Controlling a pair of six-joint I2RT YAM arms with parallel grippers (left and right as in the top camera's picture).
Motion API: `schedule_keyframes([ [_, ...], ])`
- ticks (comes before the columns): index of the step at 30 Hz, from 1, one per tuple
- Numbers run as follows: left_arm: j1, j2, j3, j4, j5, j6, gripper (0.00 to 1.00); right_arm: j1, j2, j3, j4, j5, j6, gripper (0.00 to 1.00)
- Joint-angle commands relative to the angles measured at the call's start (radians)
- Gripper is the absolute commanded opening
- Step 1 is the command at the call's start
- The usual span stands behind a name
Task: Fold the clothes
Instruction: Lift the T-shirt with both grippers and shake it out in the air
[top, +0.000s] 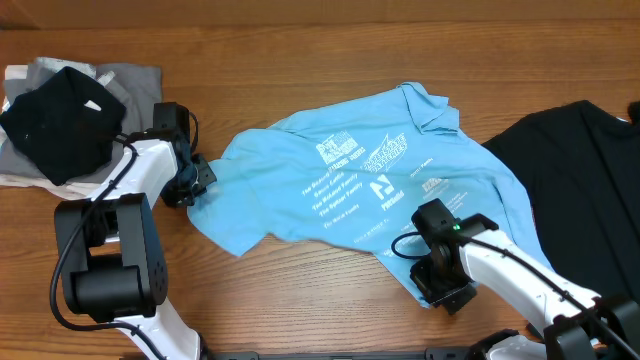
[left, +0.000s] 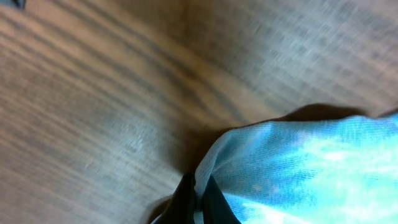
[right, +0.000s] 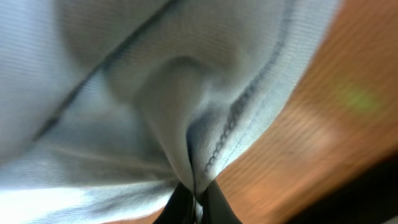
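Note:
A light blue T-shirt (top: 370, 170) with white print lies spread and rumpled across the middle of the wooden table. My left gripper (top: 196, 178) is shut on its left edge; the left wrist view shows a pinch of blue cloth (left: 280, 168) caught between the dark fingers (left: 214, 202). My right gripper (top: 428, 272) is shut on the shirt's near right edge, with a stitched hem fold (right: 205, 124) squeezed between its fingertips (right: 219, 205). A large black garment (top: 580, 190) lies at the right, partly under the shirt's edge.
A pile of clothes sits at the far left: a black piece (top: 55, 120) on top of grey cloth (top: 135, 85) and white cloth. Bare wooden table (top: 300, 290) shows in front of the shirt.

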Motion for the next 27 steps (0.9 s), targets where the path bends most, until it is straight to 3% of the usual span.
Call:
schedule_keyframes([
  [1,0.003,-0.038,0.06,-0.036,-0.017,0.042,0.04,0.004,0.002,0.145,-0.054,0.146,-0.048,0.04],
  [7,-0.013,-0.22,0.184,-0.11,-0.013,0.069,0.04,0.004,0.002,0.515,-0.238,0.333,-0.117,0.04],
  [21,-0.093,-0.641,0.496,-0.243,-0.019,0.108,0.04,0.004,0.002,1.213,-0.241,0.403,-0.418,0.04],
  [27,-0.1,-0.785,0.658,-0.324,-0.055,0.09,0.04,0.004,0.002,1.426,-0.278,0.402,-0.455,0.04],
])
